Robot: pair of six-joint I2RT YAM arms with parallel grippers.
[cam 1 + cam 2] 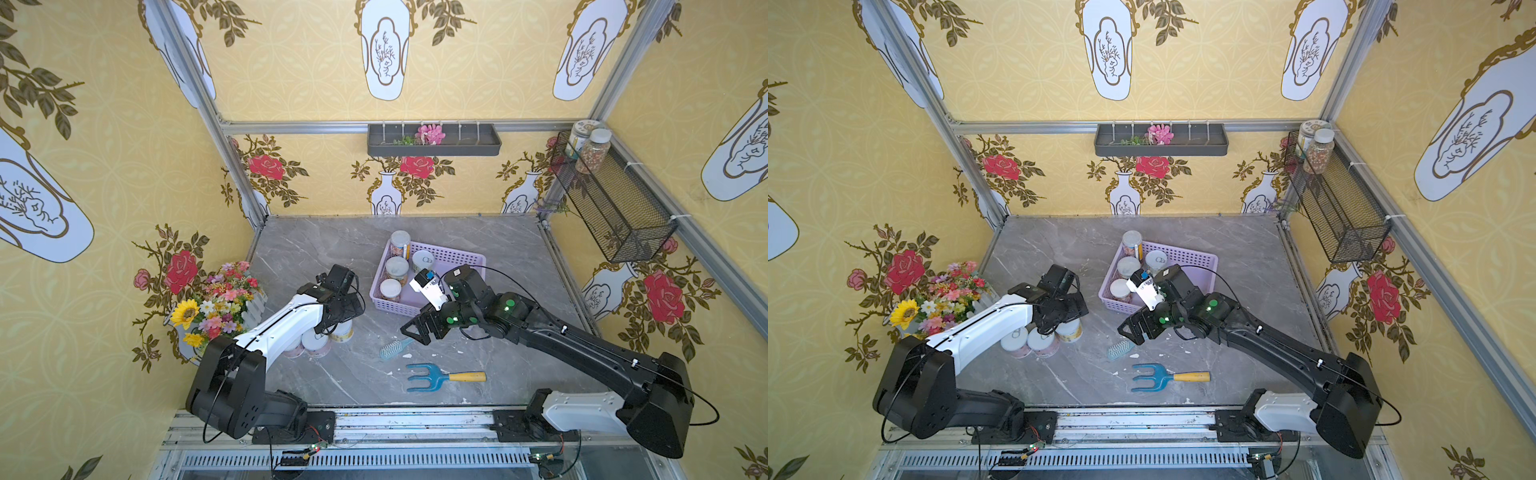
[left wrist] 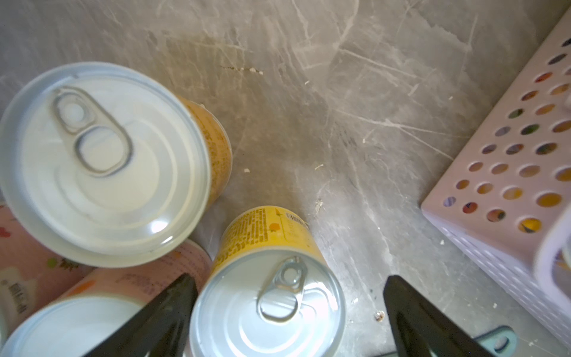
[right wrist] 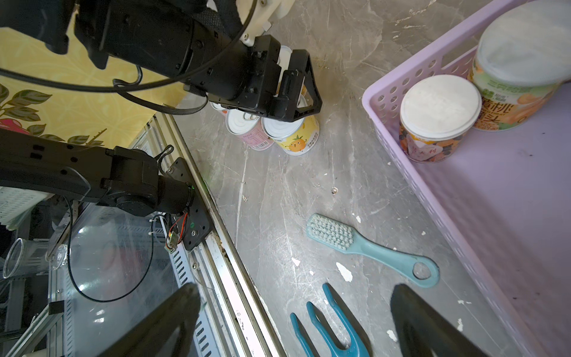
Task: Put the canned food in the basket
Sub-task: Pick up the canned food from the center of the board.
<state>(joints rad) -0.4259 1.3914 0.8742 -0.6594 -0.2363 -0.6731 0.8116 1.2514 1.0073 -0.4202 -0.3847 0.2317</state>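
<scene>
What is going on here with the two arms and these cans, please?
The robot is putting canned food into the lilac basket, which holds four cans already. The left gripper, jaws open, hovers over a yellow can in the cluster on the table. The right gripper, jaws open and empty, hangs beside the basket near a teal brush.
</scene>
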